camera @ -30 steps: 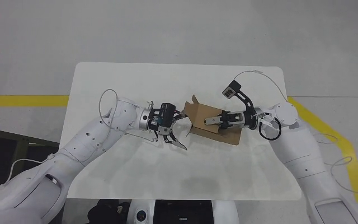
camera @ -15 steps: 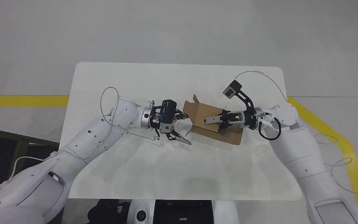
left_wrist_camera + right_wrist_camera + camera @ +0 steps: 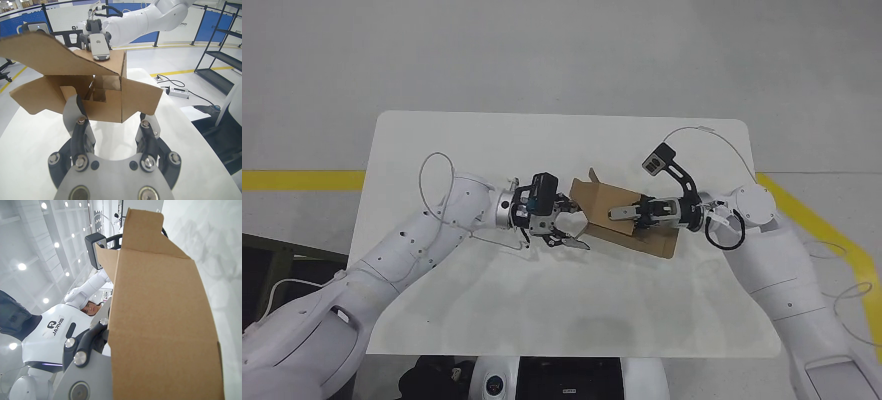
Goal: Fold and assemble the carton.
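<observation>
Logo print stands on the room's barrier panels point(image 3: 211, 25).

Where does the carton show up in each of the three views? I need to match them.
Top view: carton at mid-table, between the left gripper and the right gripper.
Left wrist view: carton just ahead of the open left gripper, flaps spread toward the camera.
Right wrist view: carton close up, one plain wall alongside the camera.
Shared landmark: the right gripper's finger lying against the carton.
</observation>
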You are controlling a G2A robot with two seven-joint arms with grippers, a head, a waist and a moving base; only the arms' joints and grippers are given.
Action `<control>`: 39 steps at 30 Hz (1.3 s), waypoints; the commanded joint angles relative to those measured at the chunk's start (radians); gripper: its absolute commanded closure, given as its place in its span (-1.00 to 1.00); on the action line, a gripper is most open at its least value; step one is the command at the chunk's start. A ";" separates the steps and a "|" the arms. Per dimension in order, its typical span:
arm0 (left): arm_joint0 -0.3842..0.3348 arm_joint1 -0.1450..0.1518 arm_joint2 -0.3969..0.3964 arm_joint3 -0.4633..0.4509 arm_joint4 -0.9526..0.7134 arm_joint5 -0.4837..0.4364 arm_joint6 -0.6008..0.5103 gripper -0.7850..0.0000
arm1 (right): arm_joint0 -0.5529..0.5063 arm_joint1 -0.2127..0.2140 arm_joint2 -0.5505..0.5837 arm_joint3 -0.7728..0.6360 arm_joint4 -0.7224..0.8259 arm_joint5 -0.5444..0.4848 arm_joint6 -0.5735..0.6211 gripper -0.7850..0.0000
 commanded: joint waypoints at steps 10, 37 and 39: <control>-0.009 0.011 0.050 0.009 -0.059 0.000 0.069 -0.36 | -0.002 -0.002 0.003 0.004 0.009 0.000 0.007 1.00; -0.077 0.056 0.233 0.035 -0.385 0.000 0.069 0.04 | 0.011 -0.009 -0.002 0.019 0.012 0.003 0.033 1.00; -0.082 0.058 0.244 0.035 -0.409 0.000 0.069 0.04 | 0.014 -0.010 -0.005 0.020 0.010 0.003 0.035 1.00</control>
